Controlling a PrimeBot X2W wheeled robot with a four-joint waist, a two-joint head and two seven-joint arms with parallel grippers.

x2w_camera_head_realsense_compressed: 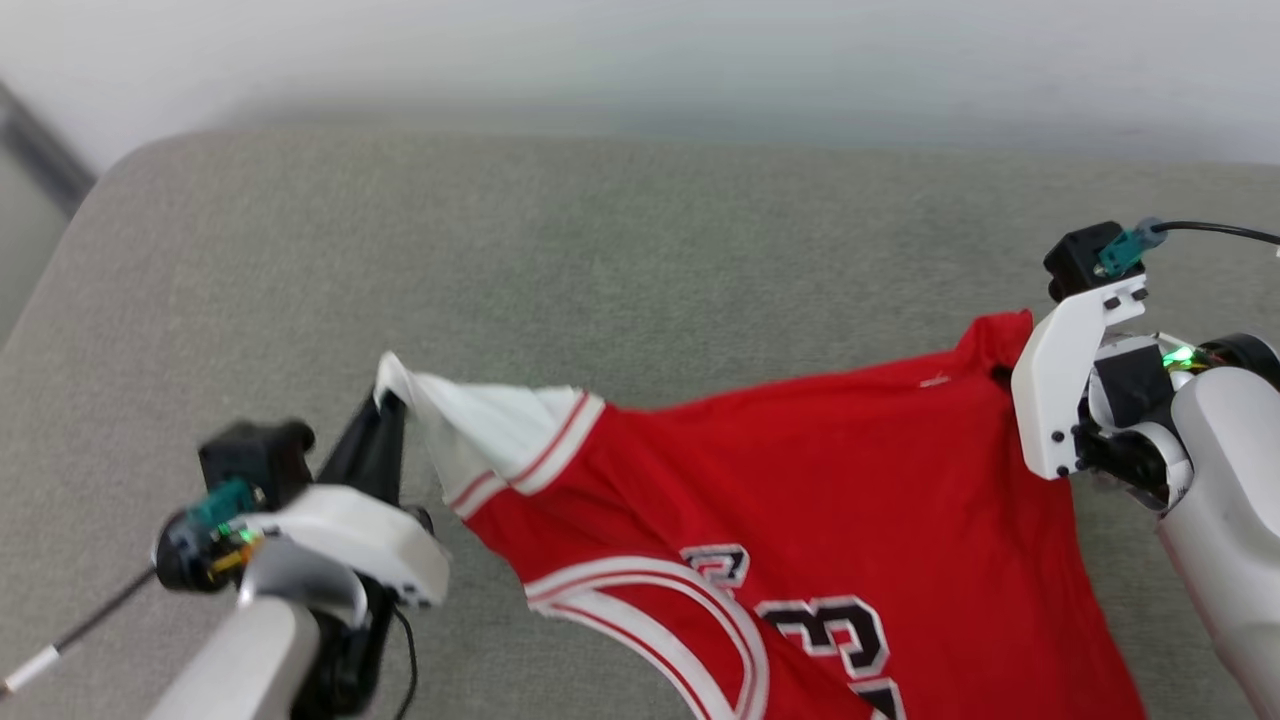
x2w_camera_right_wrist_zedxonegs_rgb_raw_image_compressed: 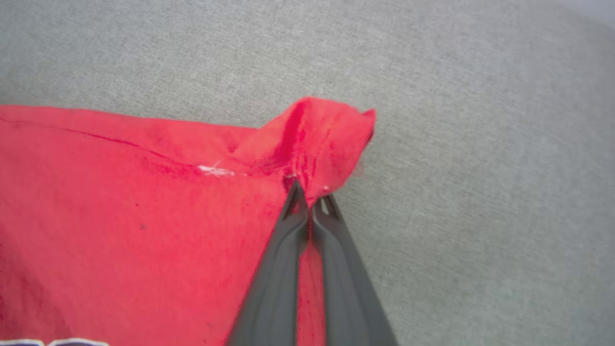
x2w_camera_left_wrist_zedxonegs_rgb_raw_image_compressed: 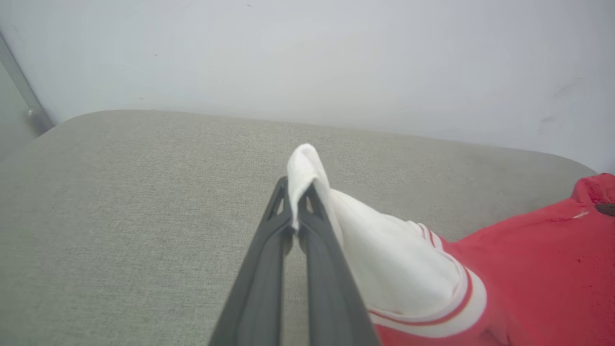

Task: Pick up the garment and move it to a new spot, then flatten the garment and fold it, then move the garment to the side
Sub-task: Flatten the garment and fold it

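Clearly, the left hand was pinching the garment. Its two dark fingers were pressed together on the tip of the white sleeve. A small fold of white cloth stood up past the fingertips, and the rest of the sleeve trailed away to that hand's right, down to its red-and-white striped cuff.

The right hand was likewise shut on cloth, its fingertips closed on a bunched red corner of the garment. That corner rose in a peak just beyond the tips, and the red body ran off to that hand's left. In the head view, a white bracket on the right wrist covered the point of the grip.

Between the two hands the garment hung stretched, its upper edge sagging a little from one grip to the other. Below that edge the red body dropped towards the robot, showing a curved white-and-red neckline band and part of a black, white-outlined numeral.

Under both hands lay a grey fabric cushion. Whether the lower part of the garment rested on it could not be told. A pale wall stood beyond the cushion, ahead of the left hand.
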